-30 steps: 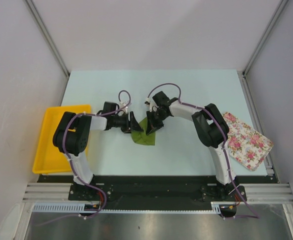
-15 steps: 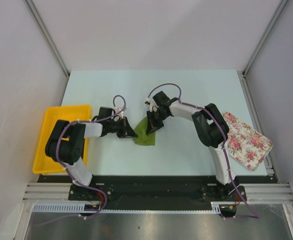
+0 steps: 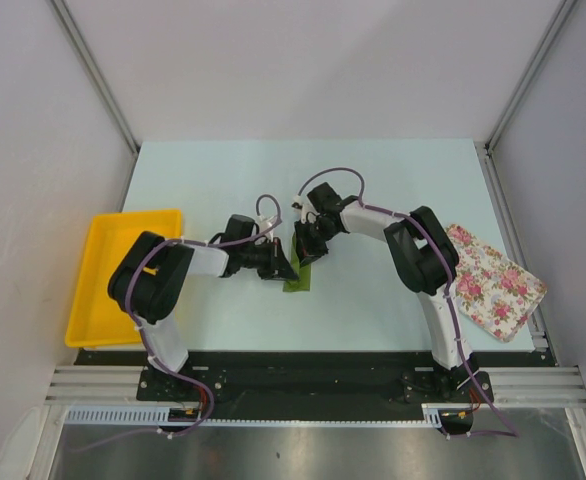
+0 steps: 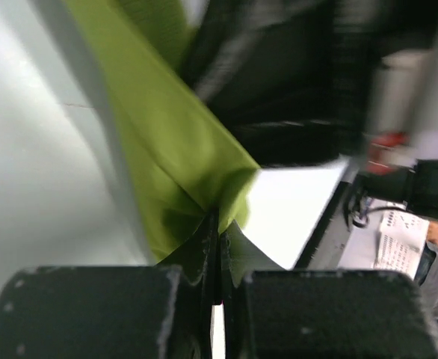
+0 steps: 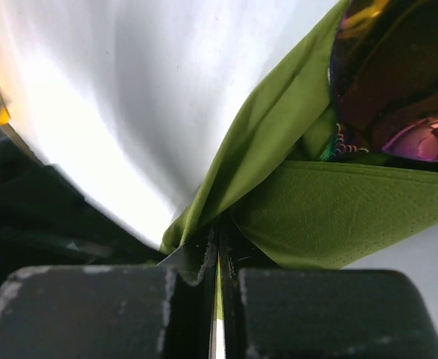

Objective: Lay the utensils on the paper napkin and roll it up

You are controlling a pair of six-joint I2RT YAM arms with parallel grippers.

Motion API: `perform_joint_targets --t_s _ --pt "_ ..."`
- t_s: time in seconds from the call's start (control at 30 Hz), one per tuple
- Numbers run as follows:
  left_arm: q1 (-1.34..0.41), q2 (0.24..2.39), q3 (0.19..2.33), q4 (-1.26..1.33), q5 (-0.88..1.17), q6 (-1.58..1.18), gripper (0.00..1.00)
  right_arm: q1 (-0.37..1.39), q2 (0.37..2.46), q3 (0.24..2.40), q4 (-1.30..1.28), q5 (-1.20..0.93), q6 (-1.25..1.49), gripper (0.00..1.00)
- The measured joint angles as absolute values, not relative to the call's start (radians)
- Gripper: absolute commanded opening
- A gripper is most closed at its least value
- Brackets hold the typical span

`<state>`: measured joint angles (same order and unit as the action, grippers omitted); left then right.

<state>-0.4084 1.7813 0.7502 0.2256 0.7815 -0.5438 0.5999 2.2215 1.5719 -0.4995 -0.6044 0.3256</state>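
napkin [image 4: 167, 149] pinched between left jaws; right jaws likewise

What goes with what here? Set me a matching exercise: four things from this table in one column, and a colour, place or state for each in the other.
Things:
1. paper napkin
2. tray
3. floral cloth
4. utensil head

States:
A. yellow, far left
B. shiny, nested among green folds
C. clamped by the left gripper and the right gripper
D. pink-patterned, far right

Pairs: 1-C, 2-A, 3-D, 4-B
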Motion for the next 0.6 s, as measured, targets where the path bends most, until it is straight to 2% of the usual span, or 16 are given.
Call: perform_joint_targets --t_s 0.2,0.37,0.6 --pt "-0.417 1.841 0.763 0.242 0.762 -0.574 0.0 0.595 2.222 1.566 -0.491 -0.614 0.341 0.0" --pt "-0.417 1.851 0.783 0.211 0.762 -0.577 0.0 0.594 2.218 1.566 -0.49 -0.62 0.35 0.11" --pt "-0.417 1.853 0.793 0.189 0.76 -0.577 0.0 0.538 2.152 1.515 -0.461 -0.67 0.403 0.12"
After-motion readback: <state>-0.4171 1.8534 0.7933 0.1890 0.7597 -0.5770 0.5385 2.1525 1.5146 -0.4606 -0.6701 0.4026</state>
